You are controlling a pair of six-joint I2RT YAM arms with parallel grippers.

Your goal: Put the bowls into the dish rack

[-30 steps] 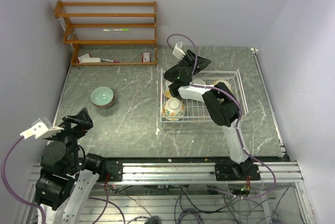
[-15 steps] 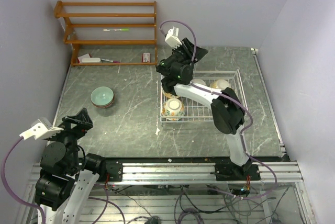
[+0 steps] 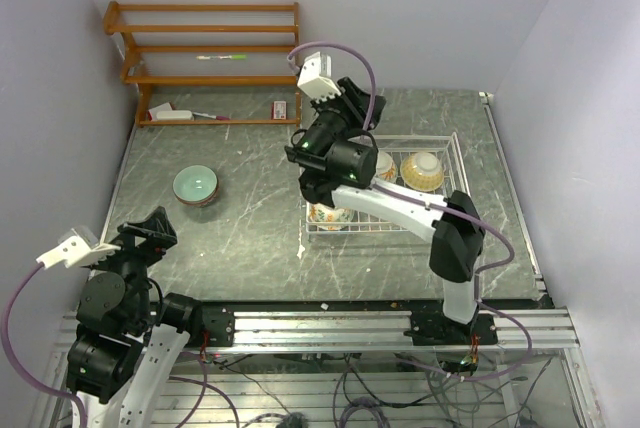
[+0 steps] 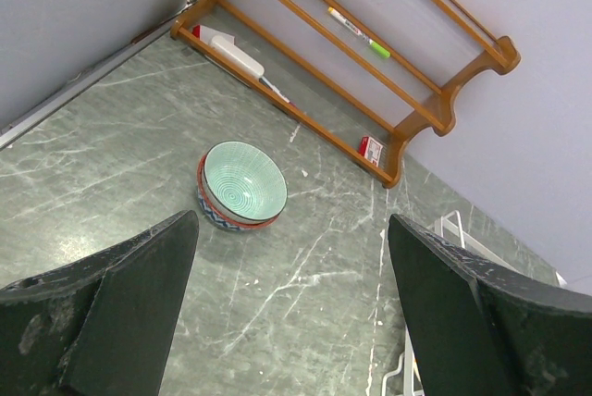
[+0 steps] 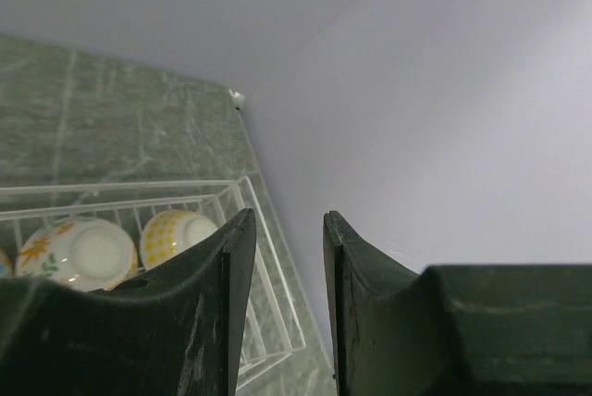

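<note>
The white wire dish rack (image 3: 388, 216) holds four bowls: a floral one (image 3: 330, 216) at its front left, partly under the right arm, one behind it under the arm, and two upside down at the back, an orange-flowered one (image 3: 384, 164) (image 5: 79, 253) and a yellow-spotted one (image 3: 423, 170) (image 5: 180, 232). A pale teal bowl (image 3: 195, 185) (image 4: 245, 181) sits nested in a red and blue patterned bowl (image 4: 215, 215) on the table's left. My right gripper (image 3: 362, 106) (image 5: 289, 229) hangs raised over the rack's back left, narrowly open and empty. My left gripper (image 3: 150, 230) (image 4: 291, 322) is wide open and empty, near the front left, short of the teal bowl.
A brown wooden shelf unit (image 3: 210, 58) stands at the back left with pens and small items on it. A small white scrap (image 3: 300, 248) lies in front of the rack. The right wall (image 5: 444, 118) runs close beside the rack's right end.
The right arm has risen higher above the rack and swung left and back, uncovering the two rear bowls. The left arm has not moved.
</note>
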